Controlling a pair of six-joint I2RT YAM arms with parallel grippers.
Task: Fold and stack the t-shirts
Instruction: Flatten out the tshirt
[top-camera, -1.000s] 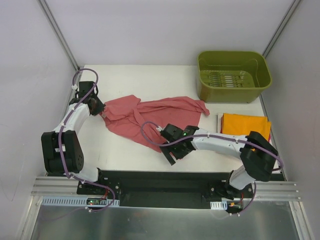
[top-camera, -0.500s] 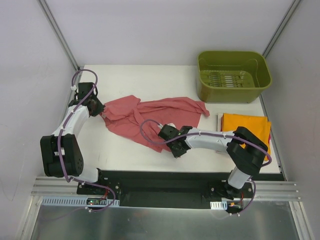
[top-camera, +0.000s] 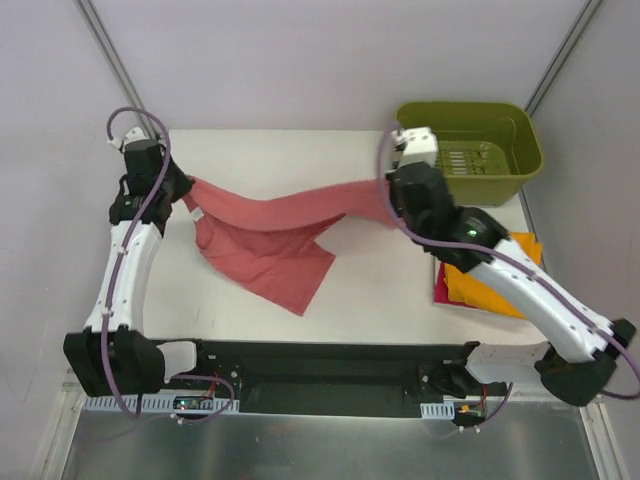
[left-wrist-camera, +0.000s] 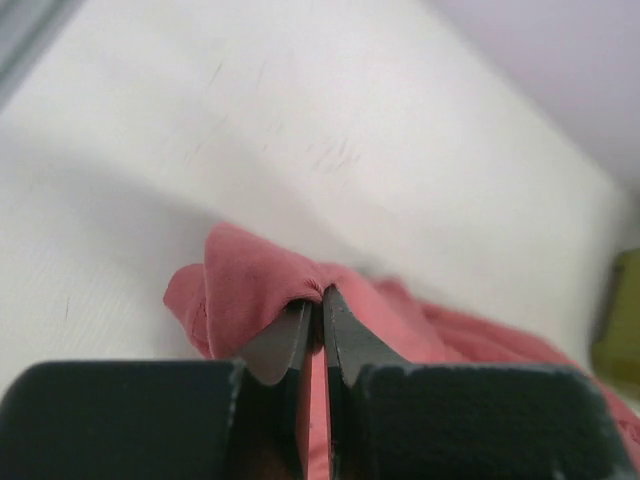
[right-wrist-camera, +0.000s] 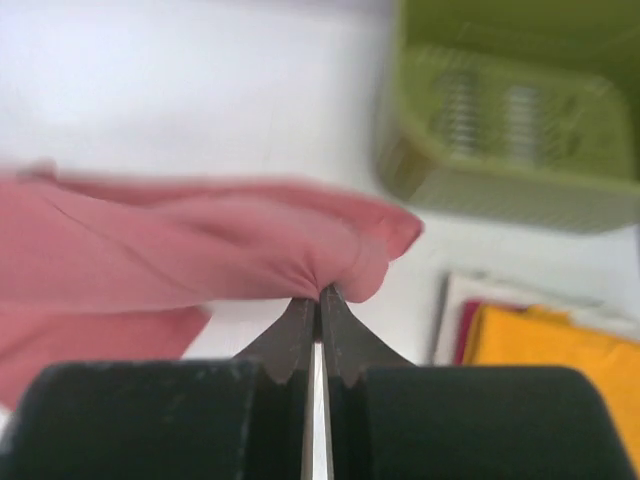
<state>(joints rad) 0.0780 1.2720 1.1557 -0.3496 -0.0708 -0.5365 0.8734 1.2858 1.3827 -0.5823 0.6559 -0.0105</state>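
Observation:
A dusty-red t-shirt (top-camera: 270, 235) hangs stretched between both arms above the table, its lower part draping down to the white surface. My left gripper (top-camera: 186, 190) is shut on the shirt's left end (left-wrist-camera: 250, 285), with the cloth bunched over the fingertips. At the right end (right-wrist-camera: 340, 255) my right gripper (top-camera: 392, 200) is shut on a pinch of the same shirt, raised near the green tub. A folded bright orange t-shirt (top-camera: 473, 289) lies at the right on a magenta-pink one (top-camera: 441, 291), of which only an edge shows.
The green tub (top-camera: 468, 150) stands at the back right corner, just behind my right gripper. A white sheet (right-wrist-camera: 452, 305) shows under the folded stack. Grey walls close in the table (top-camera: 380, 290) on the left, back and right.
My right gripper shut on the red shirt's near edge, then lifted it up and back toward the tub. The left arm also rose, pulling the shirt taut between them.

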